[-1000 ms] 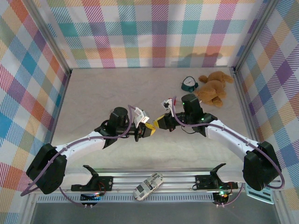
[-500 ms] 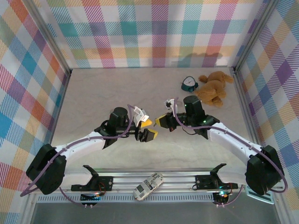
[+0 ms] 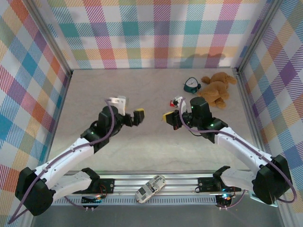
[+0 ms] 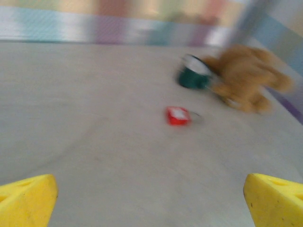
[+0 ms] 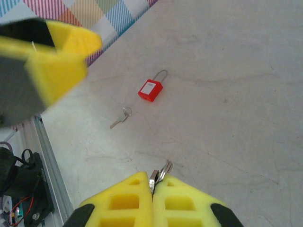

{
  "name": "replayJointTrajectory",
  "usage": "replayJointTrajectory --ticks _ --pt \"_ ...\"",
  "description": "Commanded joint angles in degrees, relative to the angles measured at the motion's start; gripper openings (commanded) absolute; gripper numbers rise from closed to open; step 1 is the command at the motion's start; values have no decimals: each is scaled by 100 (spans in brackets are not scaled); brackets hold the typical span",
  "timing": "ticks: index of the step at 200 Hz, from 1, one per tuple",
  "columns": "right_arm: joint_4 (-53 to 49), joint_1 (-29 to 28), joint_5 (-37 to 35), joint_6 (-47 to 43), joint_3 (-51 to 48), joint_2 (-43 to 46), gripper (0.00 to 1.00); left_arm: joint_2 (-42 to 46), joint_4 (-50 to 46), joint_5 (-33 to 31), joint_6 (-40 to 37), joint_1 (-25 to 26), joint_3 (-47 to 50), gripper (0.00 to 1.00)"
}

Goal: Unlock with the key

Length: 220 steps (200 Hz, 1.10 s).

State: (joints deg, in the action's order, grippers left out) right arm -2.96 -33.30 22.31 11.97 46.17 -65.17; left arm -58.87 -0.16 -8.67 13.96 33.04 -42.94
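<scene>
A small red padlock (image 5: 150,90) lies flat on the grey table, its shackle pointing away; it also shows as a red block (image 4: 178,115) and as a red speck (image 3: 172,103). A loose silver key (image 5: 120,117) on a ring rests beside it. My right gripper (image 5: 152,178) (image 3: 168,116) hovers near the padlock, shut on a second key (image 5: 161,171) whose ring sticks out between the yellow pads. My left gripper (image 4: 151,196) (image 3: 135,117) is wide open and holds nothing, level with and left of the right one.
A brown teddy bear (image 3: 215,90) (image 4: 246,80) and a teal round object (image 3: 191,85) (image 4: 193,78) sit at the back right. A white device (image 3: 150,188) lies on the front rail. Plaid walls enclose the table. The other gripper's yellow finger (image 5: 57,61) looms blurred.
My left gripper has pulled away from the right one, swinging left and toward the back, its jaws now wide apart. The right gripper shifted slightly back with its key.
</scene>
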Motion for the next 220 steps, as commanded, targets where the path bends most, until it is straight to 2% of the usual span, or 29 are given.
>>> replayJointTrajectory --ticks 1,17,25,46,85,99,158,220 --pt "23 29 -16 142 -83 229 2 -220 -1180 -999 1152 -749 -92 100" --pt "14 29 -1 234 -147 328 2 -558 -1743 -632 2161 -1564 -41 97" --pt "27 24 28 296 -189 404 2 -810 -1919 -354 2419 -1897 -19 97" --pt "79 20 54 361 -343 615 2 -1548 -2068 139 2545 -2200 -91 96" --pt "-47 3 71 304 -374 764 3 -2628 -1092 1301 2203 -2192 -159 96" --pt "-7 1 225 372 -354 809 3 -2932 -990 1530 2026 -2179 -278 98" --pt "31 10 237 332 -398 772 3 -3399 -505 1836 1897 -1863 -467 96" --pt "-137 8 160 293 -407 888 3 -4067 -321 2151 1652 -1436 -1264 91"
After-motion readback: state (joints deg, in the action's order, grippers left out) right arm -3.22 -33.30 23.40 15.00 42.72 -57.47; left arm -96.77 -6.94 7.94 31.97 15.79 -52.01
